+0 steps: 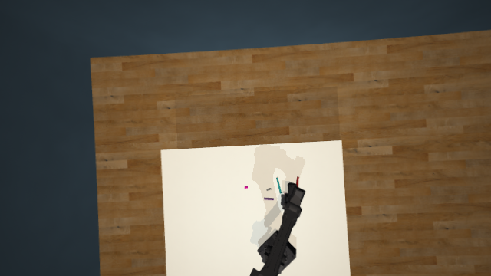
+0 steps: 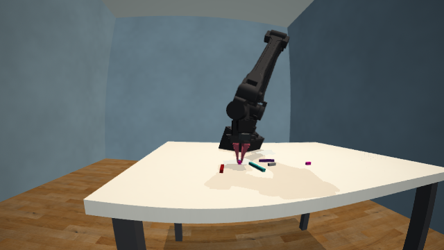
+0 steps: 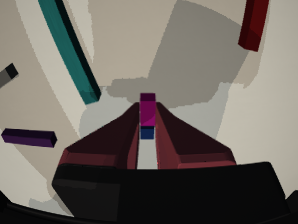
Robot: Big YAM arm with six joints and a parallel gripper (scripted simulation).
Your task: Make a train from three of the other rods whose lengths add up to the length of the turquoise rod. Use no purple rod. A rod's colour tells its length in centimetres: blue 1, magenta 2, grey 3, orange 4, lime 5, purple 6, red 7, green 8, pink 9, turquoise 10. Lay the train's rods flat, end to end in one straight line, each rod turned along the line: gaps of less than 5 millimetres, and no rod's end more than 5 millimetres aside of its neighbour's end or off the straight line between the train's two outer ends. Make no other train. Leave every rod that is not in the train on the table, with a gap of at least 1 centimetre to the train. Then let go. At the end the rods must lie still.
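My gripper (image 3: 147,110) points down at the table top (image 2: 239,158), its fingers slightly open around a short magenta rod (image 3: 148,110) that lies between the tips. A small blue rod (image 3: 147,133) lies right behind it, in line with it, between the fingers. The red rod (image 3: 256,6) lies ahead to the right, apart from them; it also shows in the side view (image 2: 222,168). The turquoise rod (image 3: 63,30) lies ahead to the left, also seen from above (image 1: 278,185). From above, the arm hides the fingertips.
A purple rod (image 2: 266,160) and a grey rod (image 2: 271,164) lie just past the turquoise rod. A second magenta rod (image 2: 308,163) lies alone farther off, to the left when seen from above (image 1: 245,187). The arm's base stands at the table's edge.
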